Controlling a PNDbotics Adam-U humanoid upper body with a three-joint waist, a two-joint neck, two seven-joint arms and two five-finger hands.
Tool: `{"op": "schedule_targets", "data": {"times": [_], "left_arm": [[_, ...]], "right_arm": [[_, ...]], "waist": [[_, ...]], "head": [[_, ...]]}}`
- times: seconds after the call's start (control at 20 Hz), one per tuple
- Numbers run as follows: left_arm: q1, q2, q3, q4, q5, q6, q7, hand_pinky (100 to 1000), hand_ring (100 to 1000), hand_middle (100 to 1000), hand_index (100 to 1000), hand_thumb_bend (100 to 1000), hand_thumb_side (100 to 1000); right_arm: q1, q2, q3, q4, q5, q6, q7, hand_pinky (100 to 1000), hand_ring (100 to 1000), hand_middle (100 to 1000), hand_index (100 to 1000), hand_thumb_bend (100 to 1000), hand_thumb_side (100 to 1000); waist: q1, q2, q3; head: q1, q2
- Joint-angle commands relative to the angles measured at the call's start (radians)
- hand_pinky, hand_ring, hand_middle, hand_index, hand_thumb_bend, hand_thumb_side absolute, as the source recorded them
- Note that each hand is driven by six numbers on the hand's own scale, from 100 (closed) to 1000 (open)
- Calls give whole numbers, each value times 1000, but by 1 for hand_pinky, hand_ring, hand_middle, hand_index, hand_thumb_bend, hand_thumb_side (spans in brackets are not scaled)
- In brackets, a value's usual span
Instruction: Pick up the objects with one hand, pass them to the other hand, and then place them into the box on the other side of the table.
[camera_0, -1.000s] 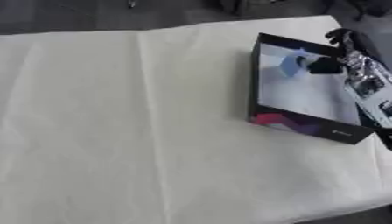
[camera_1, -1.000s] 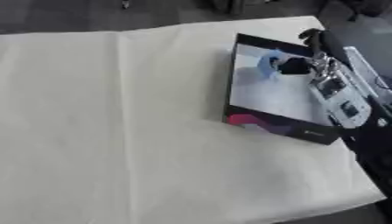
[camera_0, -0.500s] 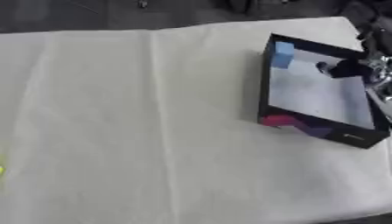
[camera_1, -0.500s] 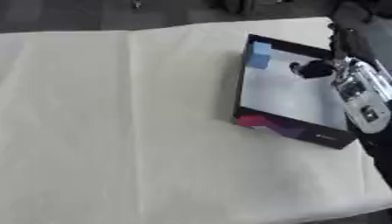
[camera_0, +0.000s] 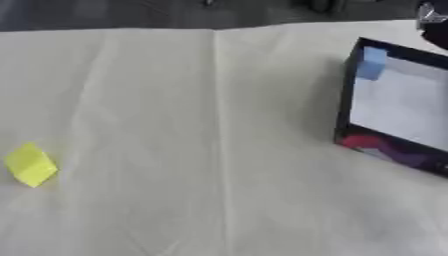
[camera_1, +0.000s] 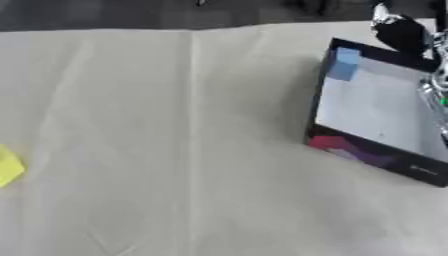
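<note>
- Right hand (camera_1: 404, 33) hovers over the box's (camera_1: 367, 159) far corner — fingers' state cannot be told.
- Blue block (camera_1: 342, 63) lies inside, just below-left of the hand.
- Yellow block (camera_0: 31, 164) sits well apart on the cloth-covered worktop (camera_0: 192, 150).

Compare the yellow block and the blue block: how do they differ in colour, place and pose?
The yellow block lies on the bare cloth at the table's left side; the blue block sits inside the box on the right, in its far left corner. The yellow block sits tilted, one corner pointing up in the view; the blue block sits squarer against the box wall. Both are small blocks, and no robot hand touches either.
</note>
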Motion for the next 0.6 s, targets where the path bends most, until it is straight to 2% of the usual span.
{"op": "schedule_targets", "data": {"times": [0.05,0.4,0.6], "left_arm": [[-25,120,-6,37,30,40,-154,852,777,779,915,551,405],[-120,256,-89,156,74,91,-456,898,813,791,894,673,407],[-162,311,-167,135,141,152,-545,916,816,785,884,710,448]], "right_arm": [[-25,-7,12,-45,-25,-23,-33,833,765,758,890,175,234],[-35,0,32,-42,-26,1,-42,831,762,755,889,195,236],[-34,-2,37,-39,-26,9,-41,830,759,751,887,198,238]], "waist": [[1,-26,3],[1,-26,8],[4,-26,9]], "head": [[27,3],[58,4],[58,11]]}}
